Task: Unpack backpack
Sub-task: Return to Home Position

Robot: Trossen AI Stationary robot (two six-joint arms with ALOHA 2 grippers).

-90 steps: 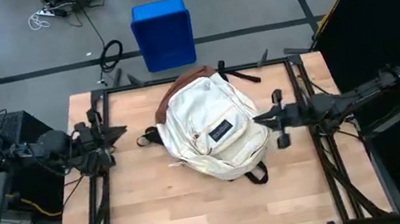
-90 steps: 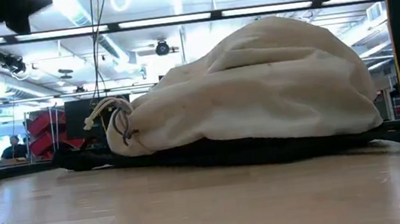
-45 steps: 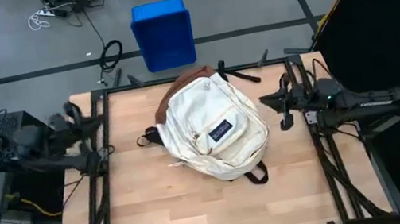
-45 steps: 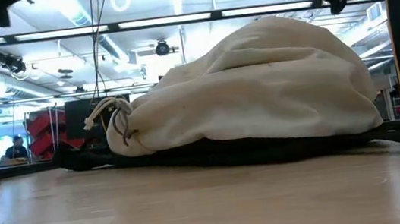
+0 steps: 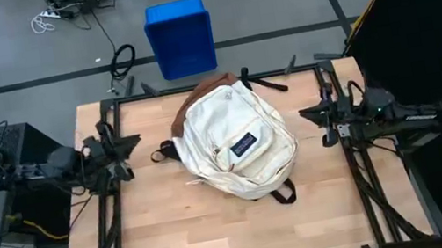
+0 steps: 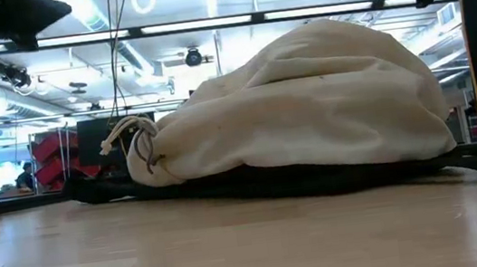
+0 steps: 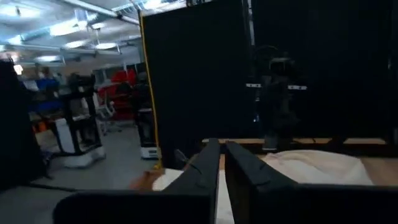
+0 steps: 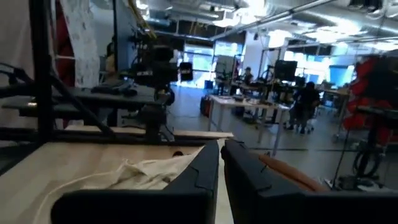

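Claws first: my left claw (image 5: 128,144) and my right claw (image 5: 308,114) are each pinched almost closed on nothing, and each hovers at its own side edge of the pale wooden surface (image 5: 220,231). Between them, apart from both, the large cream-white fabric backpack (image 5: 237,139) lies front-up mid-surface, with its brown base (image 5: 213,83) toward the far edge. Beyond that edge a blue plastic bin (image 5: 180,37) stands on the floor. I judge I am parking at rest. Unpacking next calls for reaching back in to open the bag.

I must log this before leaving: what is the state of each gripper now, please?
Left gripper: closed, empty, apart from the cream-white fabric backpack.
Right gripper: closed, empty, also apart from it.
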